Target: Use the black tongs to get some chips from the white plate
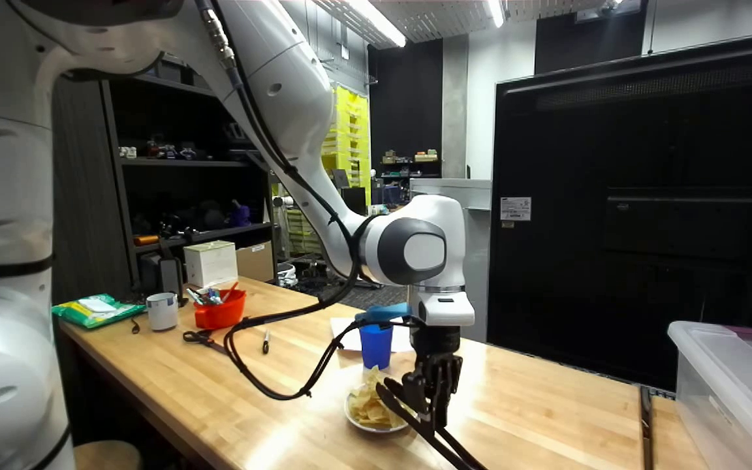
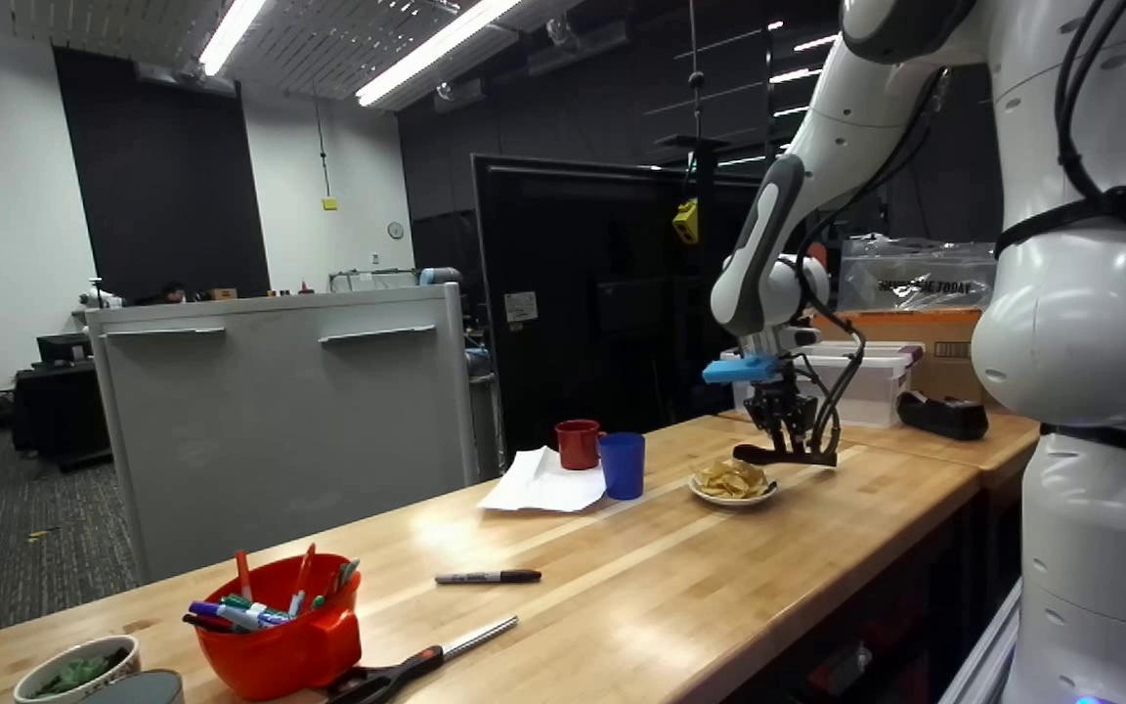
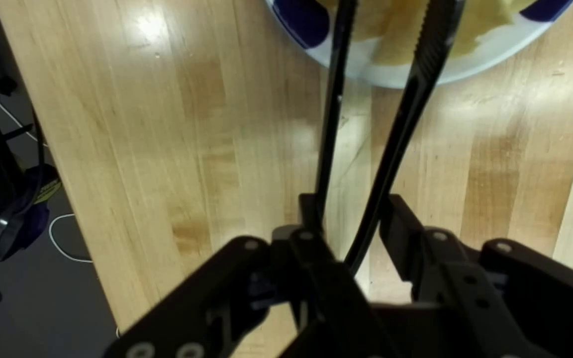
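Observation:
The white plate (image 1: 376,429) holds a heap of pale yellow chips (image 1: 369,406). In an exterior view the plate (image 2: 731,503) and chips (image 2: 727,478) stand on the wooden table. My gripper (image 3: 352,211) is closed around the black tongs (image 3: 397,144), one finger against the outside of each arm. The tong arms are apart and reach over the plate rim (image 3: 397,78) and chips (image 3: 408,32) in the wrist view; their tips are cut off there. In an exterior view the tongs (image 2: 784,457) are held roughly level, with the tips close above the chips' edge. No chip shows clearly between the tips.
A blue cup (image 2: 622,467) stands near the plate, with a red mug (image 2: 578,446) and white paper (image 2: 541,486) behind. A marker (image 2: 488,577), scissors (image 2: 416,670) and a red pen holder (image 2: 280,626) lie farther along. A clear bin (image 1: 728,391) stands at the opposite end.

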Controlling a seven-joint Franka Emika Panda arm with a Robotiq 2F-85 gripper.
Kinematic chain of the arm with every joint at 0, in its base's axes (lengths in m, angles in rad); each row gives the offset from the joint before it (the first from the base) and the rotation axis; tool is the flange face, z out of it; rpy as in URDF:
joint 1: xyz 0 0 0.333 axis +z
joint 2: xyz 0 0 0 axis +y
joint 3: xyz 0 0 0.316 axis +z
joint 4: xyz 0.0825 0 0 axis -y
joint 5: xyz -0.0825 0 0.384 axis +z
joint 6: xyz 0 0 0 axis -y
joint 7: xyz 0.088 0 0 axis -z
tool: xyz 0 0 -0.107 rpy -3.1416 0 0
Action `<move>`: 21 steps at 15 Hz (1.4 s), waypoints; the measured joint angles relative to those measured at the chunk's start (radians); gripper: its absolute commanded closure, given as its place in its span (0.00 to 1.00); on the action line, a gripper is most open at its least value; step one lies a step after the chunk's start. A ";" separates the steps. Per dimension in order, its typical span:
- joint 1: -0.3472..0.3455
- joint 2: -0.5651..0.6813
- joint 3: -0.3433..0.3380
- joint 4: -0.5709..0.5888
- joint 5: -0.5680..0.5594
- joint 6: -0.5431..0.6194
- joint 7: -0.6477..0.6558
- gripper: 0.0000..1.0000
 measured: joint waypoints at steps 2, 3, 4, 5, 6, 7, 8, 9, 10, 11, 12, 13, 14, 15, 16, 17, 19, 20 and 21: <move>0.000 0.000 -0.003 0.000 0.000 0.000 0.000 0.85; 0.000 0.000 -0.004 0.000 0.000 0.000 0.000 0.88; 0.000 0.000 -0.004 0.000 0.000 0.000 0.000 0.88; 0.000 0.000 -0.005 0.000 0.000 0.000 0.000 0.93; 0.000 0.000 -0.005 0.000 0.000 0.000 0.000 0.74; 0.000 0.000 -0.006 0.000 0.000 0.000 0.000 0.47; 0.000 0.000 -0.007 0.000 0.000 0.000 0.000 0.46; -0.001 0.000 -0.008 0.000 0.000 0.000 0.000 0.42; -0.001 0.000 -0.009 0.000 0.000 0.000 0.000 0.40; -0.002 0.000 -0.009 0.000 0.000 0.000 0.000 0.40; -0.002 0.000 -0.009 0.000 0.000 0.000 0.000 0.39; -0.003 0.000 -0.009 0.000 0.000 0.000 0.000 0.37; -0.003 0.000 -0.010 0.000 0.000 0.000 0.000 0.41; -0.003 0.000 -0.011 0.000 0.000 0.000 0.000 0.44; -0.003 0.000 -0.012 0.000 0.000 0.000 0.000 0.44; -0.003 0.000 -0.013 0.000 0.000 0.000 0.000 0.45; -0.003 0.000 -0.016 0.000 -0.004 0.000 0.000 0.39; -0.003 0.000 -0.018 -0.001 -0.006 0.000 0.000 0.25; -0.004 0.000 -0.020 -0.002 -0.007 0.000 0.000 0.14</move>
